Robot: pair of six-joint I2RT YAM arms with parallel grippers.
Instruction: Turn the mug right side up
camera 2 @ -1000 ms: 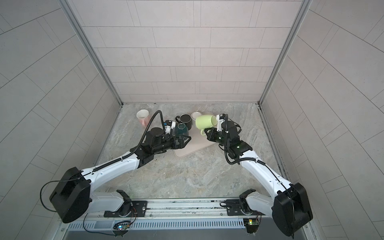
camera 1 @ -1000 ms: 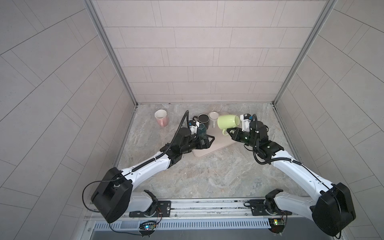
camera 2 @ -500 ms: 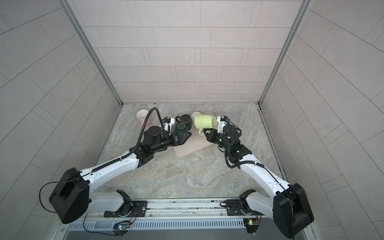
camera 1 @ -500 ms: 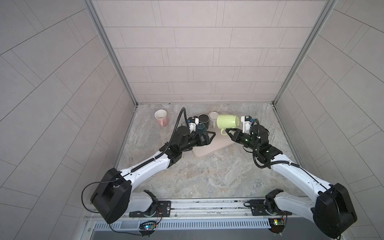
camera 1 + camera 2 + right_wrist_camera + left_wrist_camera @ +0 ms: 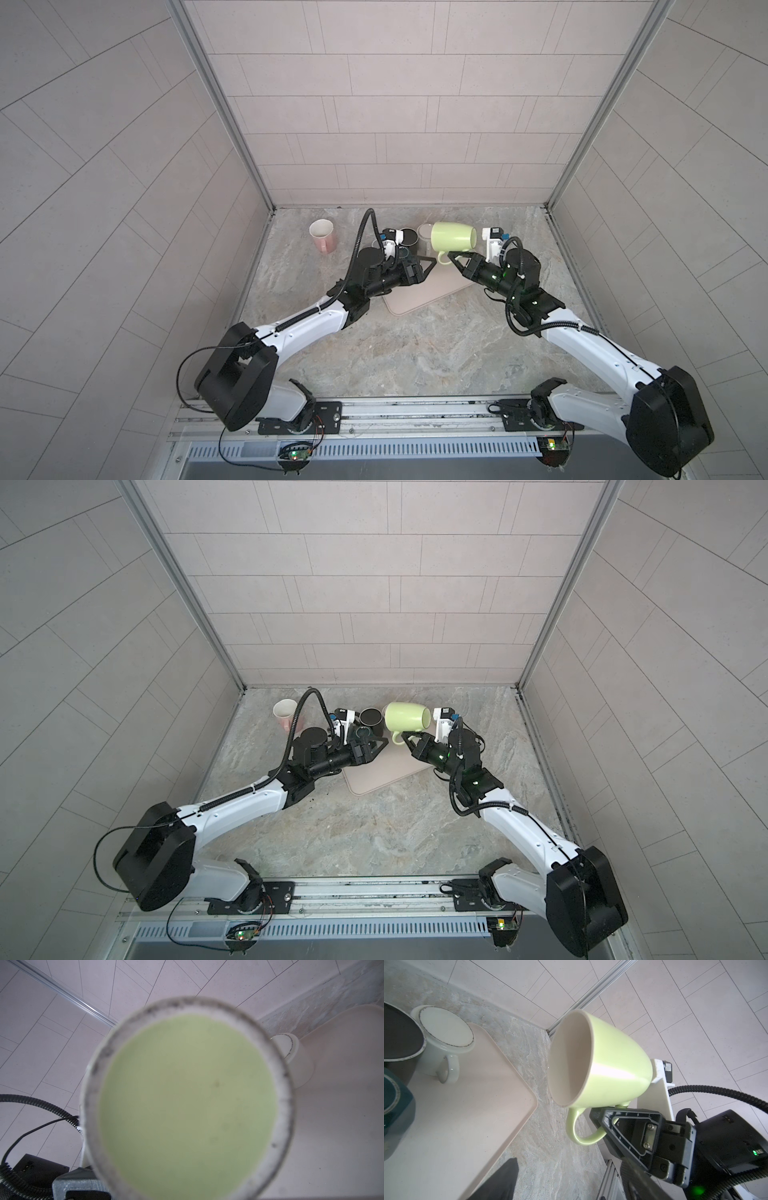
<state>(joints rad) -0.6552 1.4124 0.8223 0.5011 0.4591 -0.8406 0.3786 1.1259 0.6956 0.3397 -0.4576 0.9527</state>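
Nearest me, both arms rise from their mounts on the front rail [image 5: 415, 415] and reach away over the marbled table [image 5: 415, 353], elbows low, forearms converging toward the middle.

The left gripper [image 5: 430, 266] lies almost level, pointing across at its partner. Its fingers stand apart with nothing between them, and its own wrist view catches both dark fingers [image 5: 506, 1178] at the frame's edge. Under those fingers lies the beige tray [image 5: 419, 297].

Facing them, the right gripper [image 5: 457, 259] angles upward, its fingers pinched tight on the handle [image 5: 577, 1132] of the green mug [image 5: 453, 237]. The mug hangs in the air just above the right fingers, on its side, handle down, mouth turned toward the left fingers.

The left wrist view shows that pale mouth and the clamp on the handle. The right wrist view gives mostly the mug's blurred green base [image 5: 187, 1101], filling the middle of the frame. Small lettering [image 5: 758, 1151] beside the green light on the right gripper's body is too blurred to read.

Beyond the left fingers, on the tray, stand a teal mug [image 5: 402, 251] and a dark mug [image 5: 409, 237]. A white mug [image 5: 444, 1028] sits at the tray's far corner, partly hidden behind the green one in both top views. A pink mug [image 5: 323, 236] stands well off to the far side of the left arm.
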